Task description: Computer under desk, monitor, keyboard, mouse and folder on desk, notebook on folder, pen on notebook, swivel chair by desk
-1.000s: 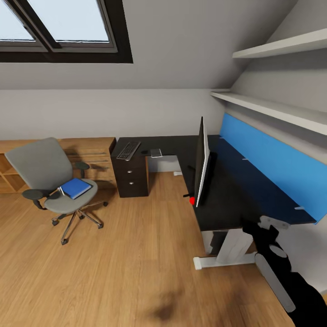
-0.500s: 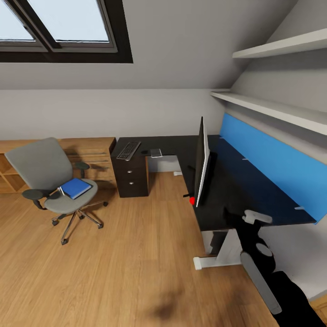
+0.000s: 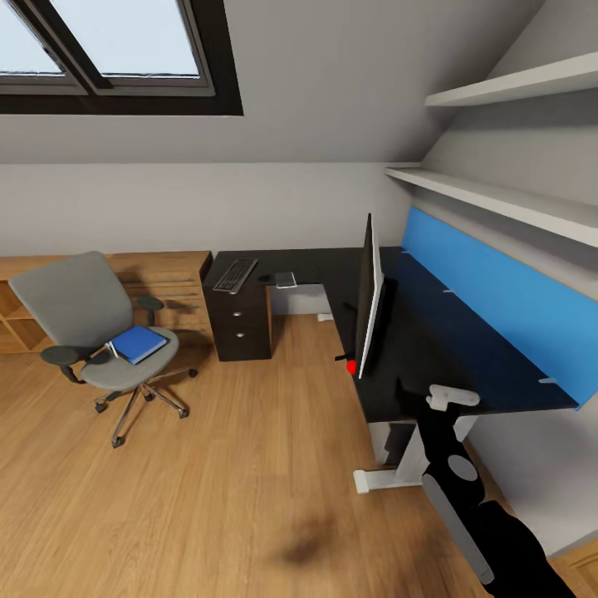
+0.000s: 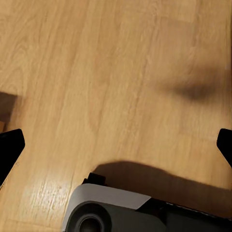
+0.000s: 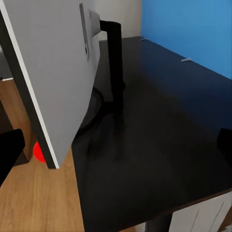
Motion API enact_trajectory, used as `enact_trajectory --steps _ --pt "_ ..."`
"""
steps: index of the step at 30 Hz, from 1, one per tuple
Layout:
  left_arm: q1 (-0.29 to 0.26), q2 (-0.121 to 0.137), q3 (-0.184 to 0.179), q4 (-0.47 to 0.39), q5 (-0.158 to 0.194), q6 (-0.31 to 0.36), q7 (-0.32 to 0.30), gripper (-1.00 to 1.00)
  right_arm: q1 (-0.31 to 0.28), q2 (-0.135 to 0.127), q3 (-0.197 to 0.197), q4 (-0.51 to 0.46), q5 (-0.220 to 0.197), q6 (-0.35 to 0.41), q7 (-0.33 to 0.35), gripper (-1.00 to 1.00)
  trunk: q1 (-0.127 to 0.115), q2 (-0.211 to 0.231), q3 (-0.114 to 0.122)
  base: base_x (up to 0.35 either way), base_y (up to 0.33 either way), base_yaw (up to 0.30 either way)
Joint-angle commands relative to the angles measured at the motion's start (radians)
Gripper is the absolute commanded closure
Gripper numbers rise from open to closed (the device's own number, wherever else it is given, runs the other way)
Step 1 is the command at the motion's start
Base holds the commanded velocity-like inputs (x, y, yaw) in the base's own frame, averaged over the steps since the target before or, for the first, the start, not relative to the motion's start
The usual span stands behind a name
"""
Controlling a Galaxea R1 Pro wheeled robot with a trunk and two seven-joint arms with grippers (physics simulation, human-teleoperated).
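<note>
The swivel chair stands on the floor at the left, apart from the desk, with the blue folder on its seat. The monitor stands edge-on on the desk's near wing. On the far wing lie the keyboard, a small dark mouse and the grey notebook. A light-grey box, apparently the computer, partly shows under the desk. My right gripper is open over the desk's near end, behind the monitor. My left gripper is open above bare floor.
A light-wood dresser runs along the far wall behind the chair. A dark drawer unit sits under the desk's far wing. Two white shelves hang over the blue back panel. Wood floor lies between chair and desk.
My right arm has swung to the left, bringing its gripper from beside the desk's near corner to over the desk's near edge. The rest of the room is unchanged.
</note>
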Motion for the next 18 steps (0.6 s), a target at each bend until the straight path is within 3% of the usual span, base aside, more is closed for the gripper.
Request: enact_trajectory --steps 1,18 --pt "-0.001 0.000 -0.002 0.003 0.002 -0.012 0.003 -1.00 -0.001 -0.001 0.003 0.001 -0.003 0.003 -0.007 -1.00 0.001 -0.002 -0.002 0.007 0.000 0.000" --pt "-0.001 0.001 0.001 0.024 0.004 -0.047 0.002 -1.00 -0.001 0.001 0.002 0.042 -0.002 -0.010 -0.005 -1.00 0.001 -0.002 -0.002 0.207 -0.008 0.000"
